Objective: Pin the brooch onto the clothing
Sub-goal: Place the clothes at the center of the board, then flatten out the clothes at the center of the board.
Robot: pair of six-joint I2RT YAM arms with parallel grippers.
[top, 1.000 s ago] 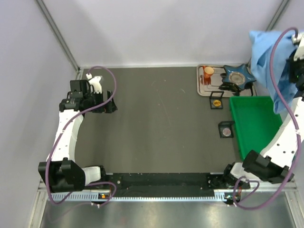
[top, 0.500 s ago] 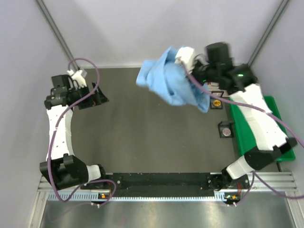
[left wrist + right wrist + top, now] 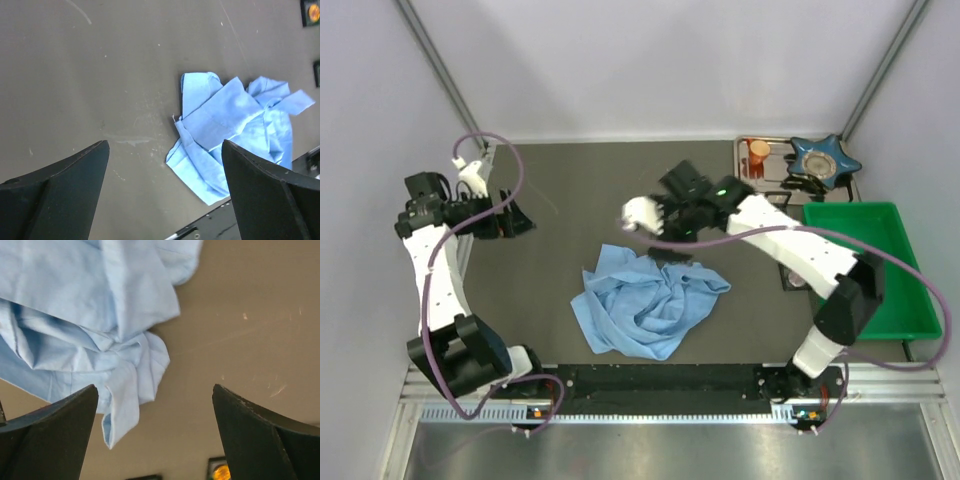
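The shirt (image 3: pixel 645 305) lies in a crumpled heap on the table (image 3: pixel 580 190), about the middle and toward the near edge, with nothing gripping it. The right gripper (image 3: pixel 155 390) hangs over its far edge, fingers spread wide and empty. The left gripper (image 3: pixel 165 145) is well off to the left, spread just as wide.

Pale walls (image 3: pixel 650 70) enclose a scuffed dark grey tabletop (image 3: pixel 590 200).
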